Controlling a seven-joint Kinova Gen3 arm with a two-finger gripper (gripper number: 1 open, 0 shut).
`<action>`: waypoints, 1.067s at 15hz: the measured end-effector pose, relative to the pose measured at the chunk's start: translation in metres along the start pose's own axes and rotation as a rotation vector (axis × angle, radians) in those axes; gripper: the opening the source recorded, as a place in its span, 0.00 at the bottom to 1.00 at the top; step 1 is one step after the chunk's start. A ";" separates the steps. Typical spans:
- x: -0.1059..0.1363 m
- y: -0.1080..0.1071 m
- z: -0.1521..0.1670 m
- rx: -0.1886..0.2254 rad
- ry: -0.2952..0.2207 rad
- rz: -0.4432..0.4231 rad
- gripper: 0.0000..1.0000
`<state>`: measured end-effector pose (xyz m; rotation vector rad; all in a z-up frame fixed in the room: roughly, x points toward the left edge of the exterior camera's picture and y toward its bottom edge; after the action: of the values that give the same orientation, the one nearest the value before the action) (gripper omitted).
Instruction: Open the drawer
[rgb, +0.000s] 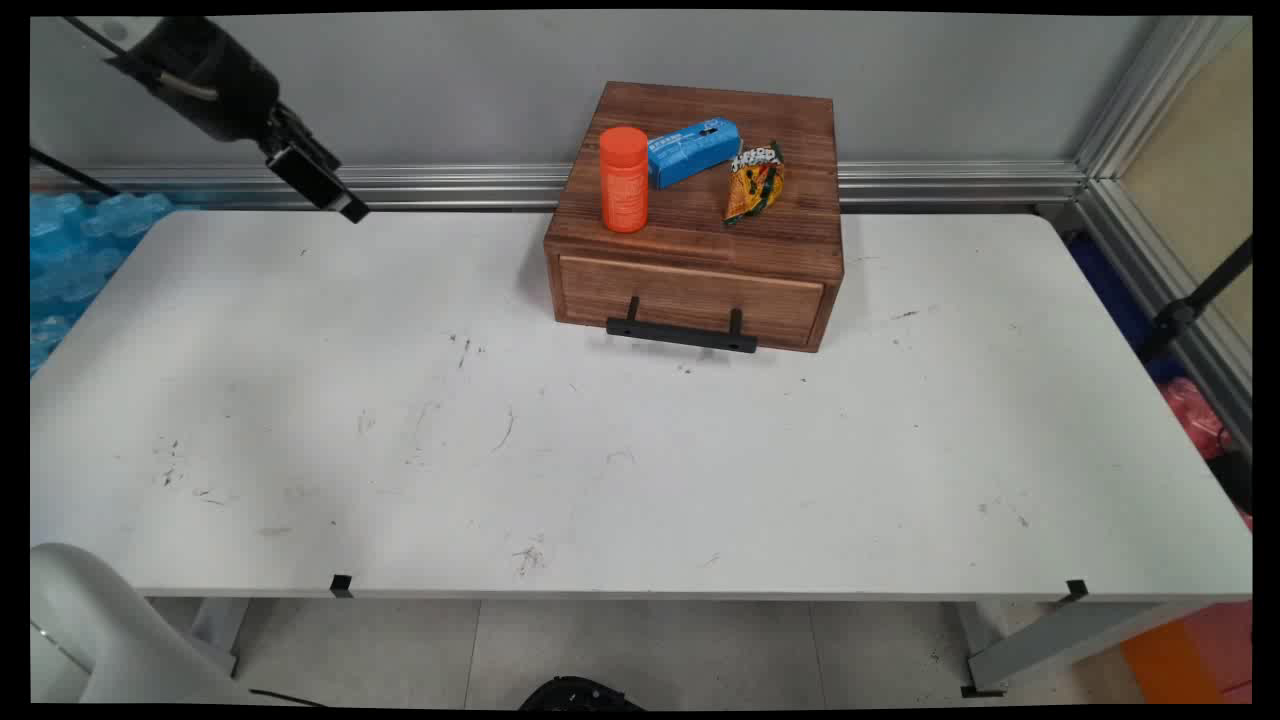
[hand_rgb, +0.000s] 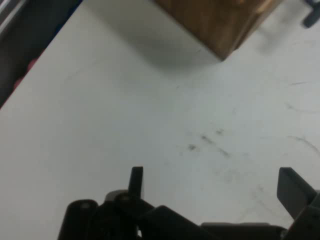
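My gripper (rgb: 335, 195) hangs high over the table's far left corner, open, with nothing between its fingers. In the hand view the gripper (hand_rgb: 215, 185) looks down on bare white table (hand_rgb: 125, 110), its fingers (hand_rgb: 136, 180) set wide apart. A wooden drawer box (rgb: 690, 250) with a black handle (rgb: 682, 333) stands at the back middle, well to the gripper's right; its drawer is closed. On its top stand an orange bottle (rgb: 624, 178), a blue packet (rgb: 692, 151) and a yellow snack bag (rgb: 755, 182). Only a corner of the box (hand_rgb: 220, 20) shows in the hand view.
Blue water bottles lie beyond the table's left edge. An aluminium rail (rgb: 450, 185) runs along the wall behind the table. A pink bag (rgb: 1195, 415) sits on the floor past the right edge.
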<state>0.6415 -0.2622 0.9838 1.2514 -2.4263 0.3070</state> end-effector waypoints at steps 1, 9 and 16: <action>0.007 0.007 0.000 -0.009 0.006 0.033 1.00; 0.067 0.062 0.022 -0.065 0.041 0.295 1.00; 0.105 0.112 0.071 -0.113 0.054 0.473 1.00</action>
<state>0.4778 -0.3006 0.9648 0.6015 -2.6260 0.3217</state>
